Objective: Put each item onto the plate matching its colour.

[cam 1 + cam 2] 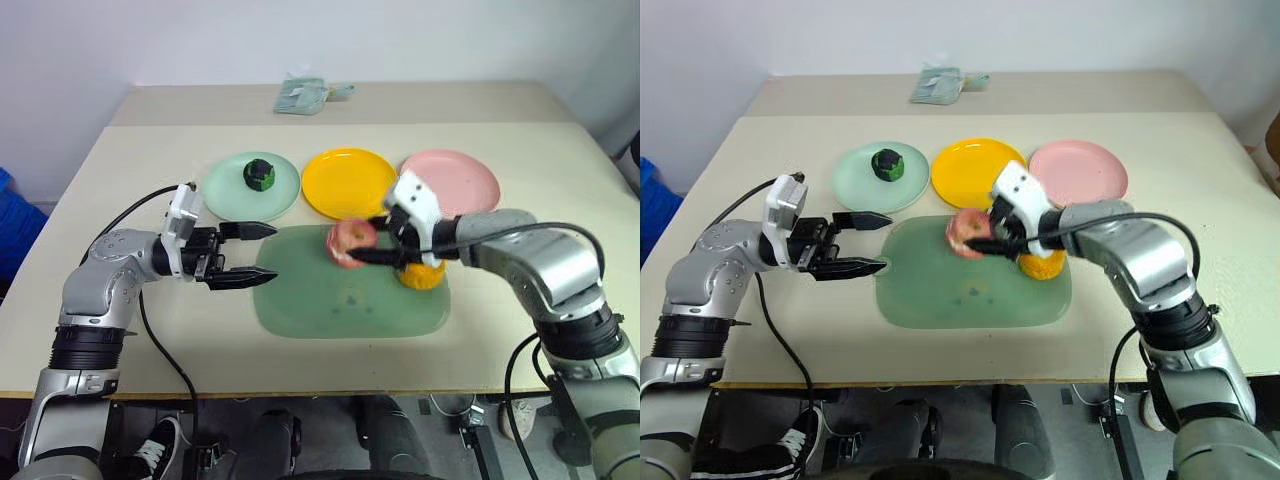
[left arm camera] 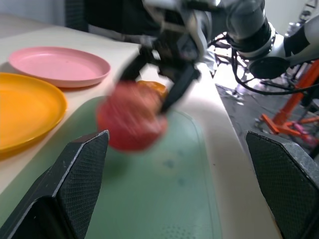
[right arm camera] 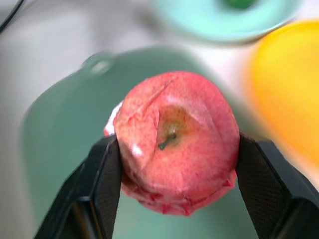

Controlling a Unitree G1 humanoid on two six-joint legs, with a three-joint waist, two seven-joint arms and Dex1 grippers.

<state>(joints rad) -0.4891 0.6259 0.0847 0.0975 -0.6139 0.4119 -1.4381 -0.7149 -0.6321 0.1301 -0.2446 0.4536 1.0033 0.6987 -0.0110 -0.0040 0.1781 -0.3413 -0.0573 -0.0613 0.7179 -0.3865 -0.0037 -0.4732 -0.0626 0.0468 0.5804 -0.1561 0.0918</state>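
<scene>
The pink apple-like toy fruit [image 3: 177,142] is clamped between the two black fingers of the right gripper [image 1: 372,247], one finger pressed to each side, and is held just above the large translucent green mat [image 1: 340,300]; it is probably gripped across its widest part so that it cannot roll out on the way to the round pink plastic plate [image 1: 455,180], which lies bare at the far right of the counter [image 1: 120,330]. The orange toy fruit [image 1: 422,275] is left on the mat, partly hidden behind the right wrist, and the round yellow plate [image 1: 347,183] is seen to be unfilled. The dark green-and-black toy fruit [image 1: 260,174] already rests on the mint green plate [image 1: 225,195]. The left gripper [image 1: 245,254] is held level beside the mat's edge, its fingers spread wide and nothing gripped, seemingly kept out of the right arm's path.
</scene>
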